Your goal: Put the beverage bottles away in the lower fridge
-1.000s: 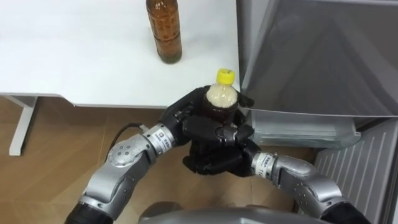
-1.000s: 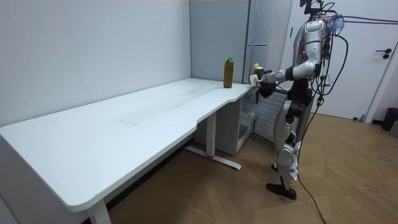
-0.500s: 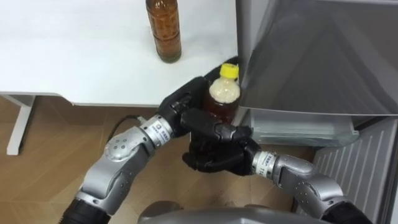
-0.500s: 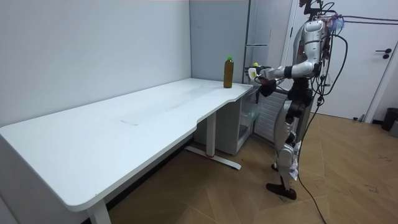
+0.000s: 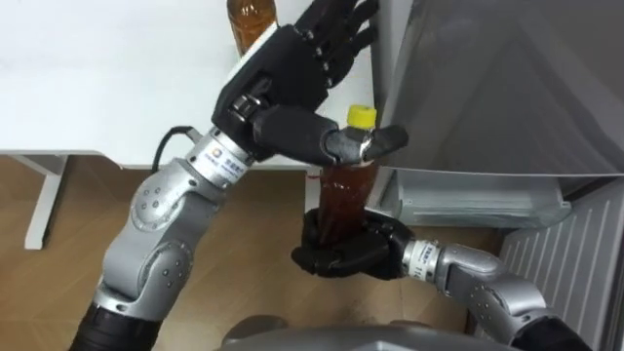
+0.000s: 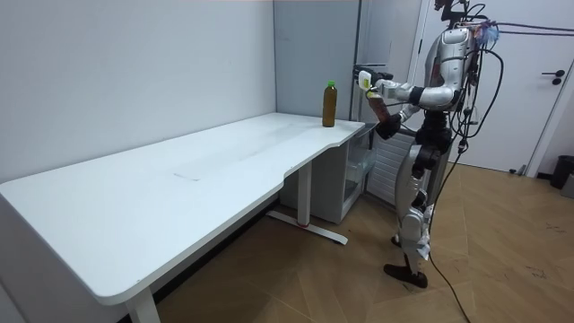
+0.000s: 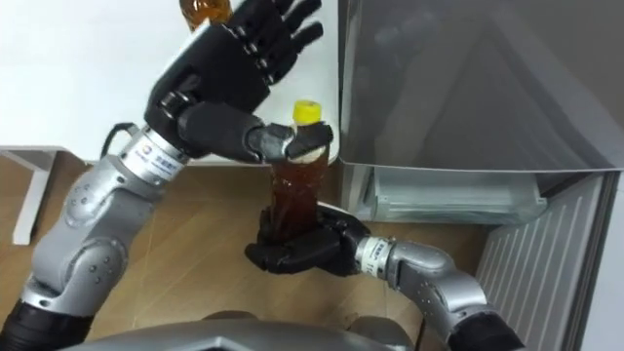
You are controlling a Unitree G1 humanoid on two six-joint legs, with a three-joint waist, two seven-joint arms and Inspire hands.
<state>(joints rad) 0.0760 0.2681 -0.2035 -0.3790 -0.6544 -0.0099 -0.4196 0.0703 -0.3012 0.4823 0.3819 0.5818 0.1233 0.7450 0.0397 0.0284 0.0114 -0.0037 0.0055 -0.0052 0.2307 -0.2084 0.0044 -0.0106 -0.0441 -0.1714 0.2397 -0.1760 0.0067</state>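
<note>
A tea bottle point(image 5: 345, 195) with a yellow cap stands upright in front of me, beside the table's corner. My right hand point(image 5: 341, 252) is shut round its lower part from below. My left hand point(image 5: 292, 73) is raised above it with straight, spread fingers, and its thumb reaches across just under the cap. A second brown bottle point(image 5: 252, 14) stands on the white table point(image 5: 117, 88), partly hidden behind the left hand. In the room view I stand at the table's end, facing the fridge point(image 6: 359, 54), with the held bottle point(image 6: 372, 97) at chest height.
The grey fridge front point(image 5: 487, 88) fills the right side, close to the held bottle. A clear shelf or drawer point(image 5: 478, 200) shows below it, and a white ribbed panel point(image 5: 570, 263) lies at the lower right. Wooden floor point(image 5: 68, 224) is under the table edge.
My left hand has let go of the bottle, opened and lifted above it. The bottle is still at about the same height, held by the right hand alone.
</note>
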